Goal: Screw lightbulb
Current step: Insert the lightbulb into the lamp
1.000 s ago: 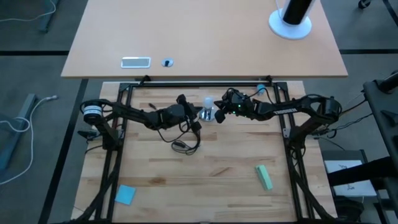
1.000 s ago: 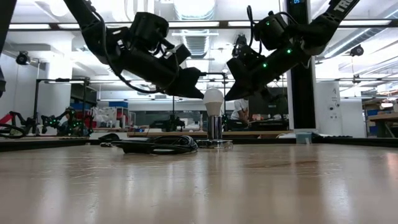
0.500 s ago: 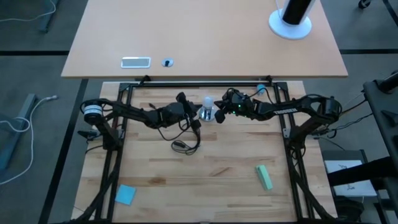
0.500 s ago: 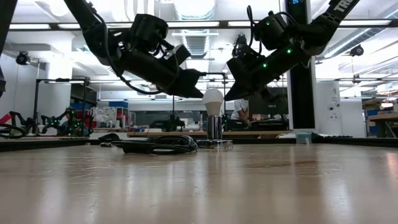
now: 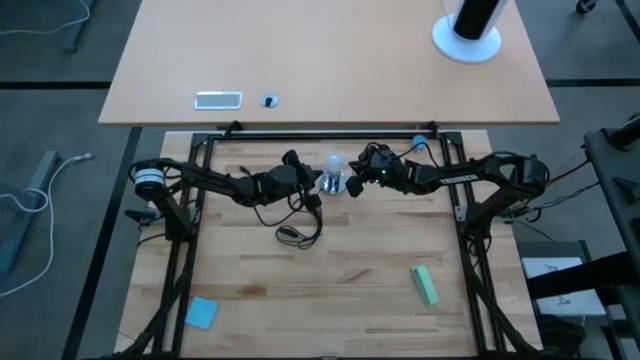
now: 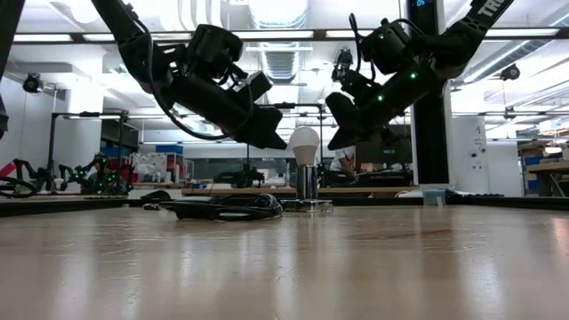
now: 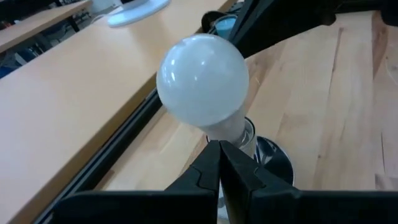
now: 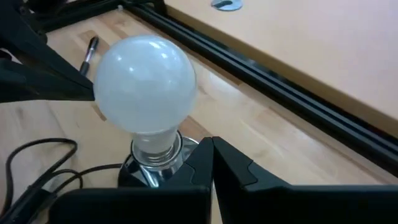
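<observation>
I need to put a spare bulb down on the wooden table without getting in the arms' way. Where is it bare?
Bare wood lies between the blue pad and the green block, and in front of the cord. It is crowded at the back middle, where the left end effector and right end effector flank the bulb in its socket.

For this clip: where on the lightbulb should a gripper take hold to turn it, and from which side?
Probably the round frosted globe of the lightbulb, gripped at its widest part from above or from either side. It stands upright with its base already in the socket, and the neck shows above the socket, below the globe. Both the left gripper and right gripper, fingers shut, flank it at globe height.
</observation>
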Available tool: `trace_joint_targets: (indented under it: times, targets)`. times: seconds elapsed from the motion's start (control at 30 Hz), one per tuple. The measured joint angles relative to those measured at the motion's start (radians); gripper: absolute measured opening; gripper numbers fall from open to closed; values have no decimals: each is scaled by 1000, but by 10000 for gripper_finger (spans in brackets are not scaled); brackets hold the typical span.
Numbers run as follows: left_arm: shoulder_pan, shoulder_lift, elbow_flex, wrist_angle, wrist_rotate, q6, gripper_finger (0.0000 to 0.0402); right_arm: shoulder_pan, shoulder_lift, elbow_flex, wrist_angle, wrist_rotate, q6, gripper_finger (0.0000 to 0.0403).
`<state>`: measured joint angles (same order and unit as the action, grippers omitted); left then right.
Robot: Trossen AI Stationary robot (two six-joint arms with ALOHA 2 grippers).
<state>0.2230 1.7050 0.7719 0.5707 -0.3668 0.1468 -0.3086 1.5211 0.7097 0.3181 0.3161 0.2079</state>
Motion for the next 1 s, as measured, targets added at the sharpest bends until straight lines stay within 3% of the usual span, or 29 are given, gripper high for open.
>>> trace_joint_targets:
  times: [0.57,0.87,1.0]
  targets:
    - [24,3,0,42,45,41,0,2,4,0,83,-87,-31,0]
    - [32,5,0,56,48,81,0,34,4,0,79,-89,-18,0]
    - [32,4,0,18,52,75,0,39,-2,1,29,-29,0,0]
